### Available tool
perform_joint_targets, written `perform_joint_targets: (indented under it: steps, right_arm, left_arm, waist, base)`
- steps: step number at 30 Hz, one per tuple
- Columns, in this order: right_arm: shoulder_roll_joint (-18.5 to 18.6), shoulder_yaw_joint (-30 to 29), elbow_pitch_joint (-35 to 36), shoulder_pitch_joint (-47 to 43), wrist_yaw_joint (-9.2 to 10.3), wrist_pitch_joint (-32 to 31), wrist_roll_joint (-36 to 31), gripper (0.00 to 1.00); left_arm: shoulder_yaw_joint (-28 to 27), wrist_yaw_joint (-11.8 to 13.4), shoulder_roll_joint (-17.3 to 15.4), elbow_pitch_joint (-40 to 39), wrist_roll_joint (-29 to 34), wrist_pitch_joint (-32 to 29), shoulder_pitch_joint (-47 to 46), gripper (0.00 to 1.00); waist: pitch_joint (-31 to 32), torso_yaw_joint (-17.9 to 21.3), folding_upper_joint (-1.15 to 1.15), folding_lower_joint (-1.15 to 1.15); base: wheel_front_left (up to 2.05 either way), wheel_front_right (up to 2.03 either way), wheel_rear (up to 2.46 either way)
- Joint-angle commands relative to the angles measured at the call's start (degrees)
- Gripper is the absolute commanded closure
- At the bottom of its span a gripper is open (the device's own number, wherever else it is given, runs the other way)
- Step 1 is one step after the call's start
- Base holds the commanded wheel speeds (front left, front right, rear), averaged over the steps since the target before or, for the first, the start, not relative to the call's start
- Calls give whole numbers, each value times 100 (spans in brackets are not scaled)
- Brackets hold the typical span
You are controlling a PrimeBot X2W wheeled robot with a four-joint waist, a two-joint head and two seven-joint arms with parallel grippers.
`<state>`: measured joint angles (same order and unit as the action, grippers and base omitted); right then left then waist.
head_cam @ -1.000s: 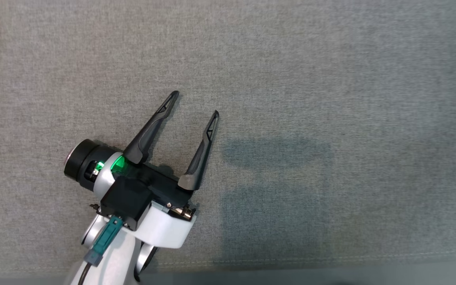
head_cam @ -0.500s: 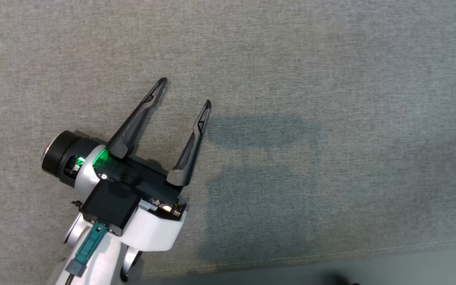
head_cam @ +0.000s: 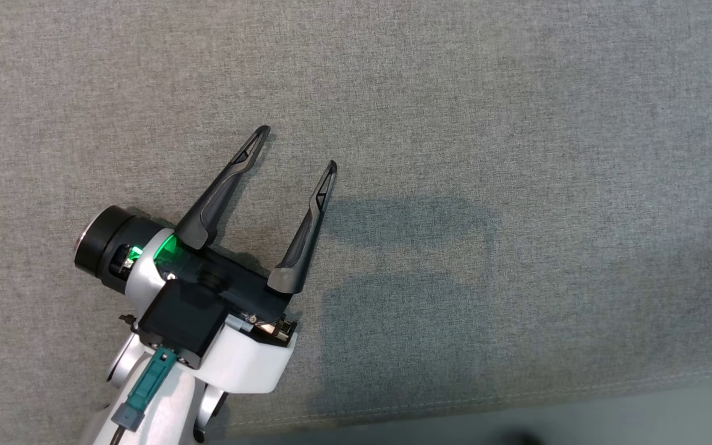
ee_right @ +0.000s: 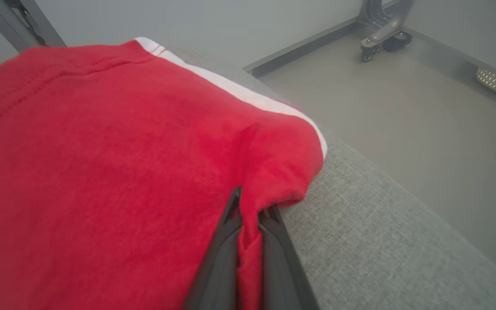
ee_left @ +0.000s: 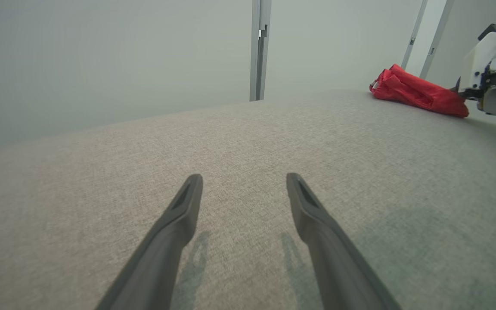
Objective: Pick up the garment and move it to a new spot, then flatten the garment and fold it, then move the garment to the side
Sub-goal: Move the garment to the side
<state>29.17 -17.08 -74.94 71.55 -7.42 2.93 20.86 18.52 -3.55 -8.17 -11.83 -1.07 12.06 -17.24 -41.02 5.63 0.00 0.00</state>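
Transfer seems in hand: my right gripper (ee_right: 252, 204) pinches the red garment (ee_right: 123, 150) near the edge of the table (ee_right: 381, 241), left gripper (head_cam: 296, 148) spread and empty. Next, I'd place it and release.

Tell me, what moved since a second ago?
Mostly the right gripper moved down and sideways; the head picture shifted and tilted only a little. The left gripper stayed open and empty above the grey fabric surface. The right gripper stayed shut on the red garment.
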Motion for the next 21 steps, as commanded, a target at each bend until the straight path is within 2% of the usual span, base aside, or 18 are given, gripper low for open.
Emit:
perform_joint_targets:
  steps: [1,2,7,9,12,15,19,21]
  right_arm:
    - [55,-65,100,-160,-7,-69,-129,100]
    - [48,-1331,101,-217,-7,-162,-2112,0]
    - [73,-1803,393,-589,-7,168,-2953,0]
    - [-94,-1938,769,-838,-7,509,-3387,0]
    - [-641,-2107,1322,-1217,-7,958,-3854,0]
    - [-1281,-2054,1804,-1629,-7,1166,-4017,0]
    - [-2106,-1542,2849,-2301,-7,1203,-3685,0]
    - [-2342,-1079,3326,-2792,-7,1204,-3364,0]
  left_arm:
    - [-137,52,-49,-99,15,-5,-59,0]
    - [-59,154,72,222,-121,159,-95,0]
    - [-100,233,143,506,-260,213,-30,0]
    - [-133,304,179,656,-317,217,23,0]
    - [-224,454,235,887,-415,222,108,0]
    - [-299,558,298,1101,-579,232,208,0]
    - [-350,624,353,1363,-781,250,375,0]
    - [-383,643,370,1492,-877,260,466,0]
  waist:
    - [10,-7,0,0]
    - [486,-4,0,0]
    - [948,-9,0,0]
    - [1177,-24,0,0]
    - [1535,-50,0,0]
    - [1903,-103,0,0]
    - [2386,-198,0,0]
    - [2624,-258,0,0]
  base:
    - [0,0,0]
    - [0,0,0]
    - [0,0,0]
    - [0,0,0]
    - [0,0,0]
    - [0,0,0]
    - [0,0,0]
    - [0,0,0]
